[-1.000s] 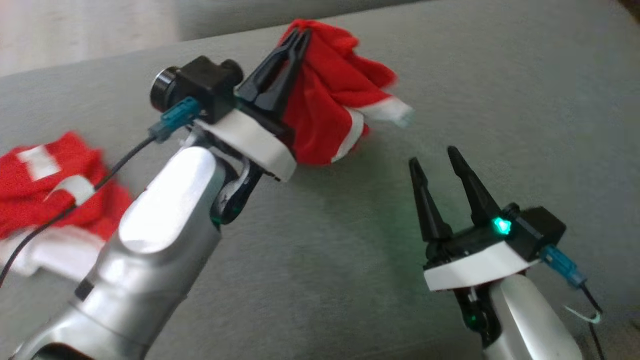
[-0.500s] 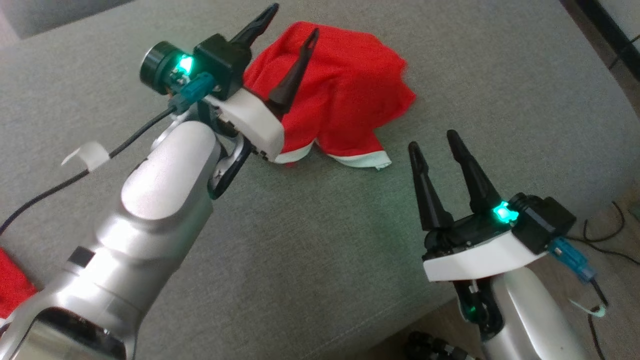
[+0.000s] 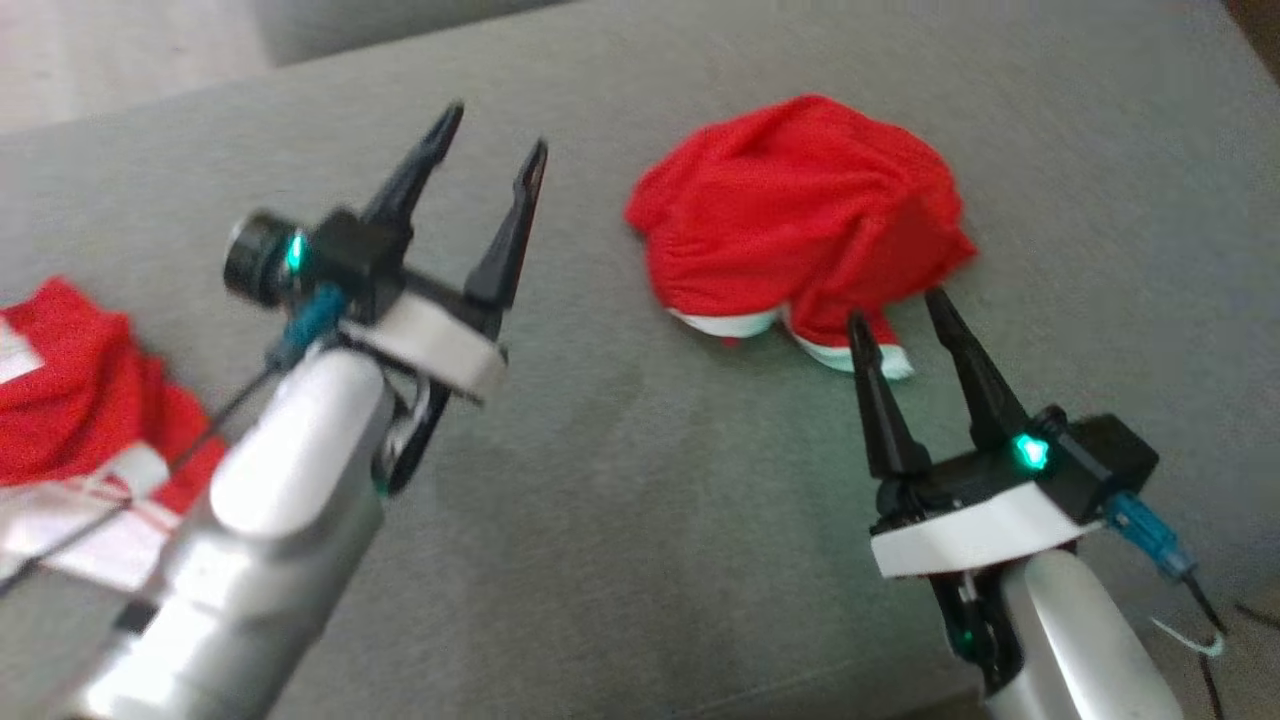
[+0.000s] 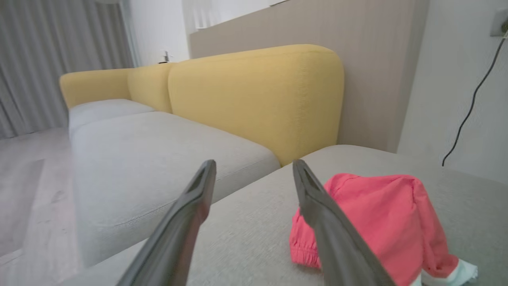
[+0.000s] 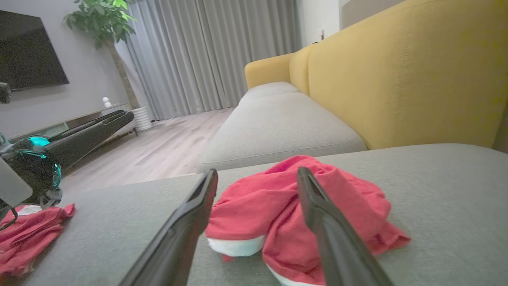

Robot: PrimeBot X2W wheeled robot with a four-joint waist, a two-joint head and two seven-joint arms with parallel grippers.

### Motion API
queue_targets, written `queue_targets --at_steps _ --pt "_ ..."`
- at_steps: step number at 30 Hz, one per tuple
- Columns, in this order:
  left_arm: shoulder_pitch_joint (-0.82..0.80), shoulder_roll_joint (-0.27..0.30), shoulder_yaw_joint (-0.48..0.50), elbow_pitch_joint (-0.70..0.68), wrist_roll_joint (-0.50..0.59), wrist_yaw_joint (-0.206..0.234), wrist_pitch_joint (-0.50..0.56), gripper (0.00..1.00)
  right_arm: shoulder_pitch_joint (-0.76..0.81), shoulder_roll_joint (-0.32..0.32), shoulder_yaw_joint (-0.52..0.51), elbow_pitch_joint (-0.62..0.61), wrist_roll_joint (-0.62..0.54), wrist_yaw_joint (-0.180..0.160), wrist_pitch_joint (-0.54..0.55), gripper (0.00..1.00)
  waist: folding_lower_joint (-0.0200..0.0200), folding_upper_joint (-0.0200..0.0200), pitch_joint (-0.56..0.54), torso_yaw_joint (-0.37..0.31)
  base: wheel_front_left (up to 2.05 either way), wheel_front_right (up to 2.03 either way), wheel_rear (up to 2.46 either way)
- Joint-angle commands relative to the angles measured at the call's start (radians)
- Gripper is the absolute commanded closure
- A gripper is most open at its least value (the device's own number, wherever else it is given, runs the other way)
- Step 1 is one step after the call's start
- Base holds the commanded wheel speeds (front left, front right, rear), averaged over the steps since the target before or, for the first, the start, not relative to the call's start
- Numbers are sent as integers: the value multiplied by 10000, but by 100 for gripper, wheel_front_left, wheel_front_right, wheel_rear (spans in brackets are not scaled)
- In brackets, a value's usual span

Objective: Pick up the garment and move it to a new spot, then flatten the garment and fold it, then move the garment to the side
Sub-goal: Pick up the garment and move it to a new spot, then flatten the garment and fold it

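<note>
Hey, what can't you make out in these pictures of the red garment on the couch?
Head view: the red garment is bunched, so its type and underside are hidden.
Head view: the second red-and-white garment is cut off by the left edge and partly behind the left arm.
Left wrist view: one finger of the left gripper covers the red garment's near edge.

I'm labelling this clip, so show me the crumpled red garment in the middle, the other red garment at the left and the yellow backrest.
crumpled red garment (image 3: pixel 800 210), head view, middle of the heap.
other red garment (image 3: pixel 70 400), head view, its red folds.
yellow backrest (image 4: pixel 254 99), left wrist view, front face.
</note>
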Motion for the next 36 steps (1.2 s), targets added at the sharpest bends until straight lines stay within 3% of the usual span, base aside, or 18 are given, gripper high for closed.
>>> queue_targets --at_steps 1,10,14,24,36 --pt "211 394 459 -573 -13 180 -139 0 84 -20 79 -213 -118 -7 -109 0 1 0 -712 891 0 0 0" --pt "3162 606 938 -2460 64 1183 -261 0 448 -20 -233 -21 -429 -7 -109 0 1 0 -1074 1699 0 0 0" --pt "4380 506 1340 -3183 214 1394 -264 0 627 -20 -314 55 -543 -7 -109 0 1 0 -1086 1926 0 0 0" --pt "4678 -8 1711 -3552 734 1097 -266 0 333 -20 -540 491 -1097 -7 -109 0 1 0 -743 2302 0 0 0" --pt "4328 -814 1772 -3193 1057 530 -267 0 -2184 -20 -1273 4047 -3149 -7 987 0 1 0 167 3372 0 0 0"
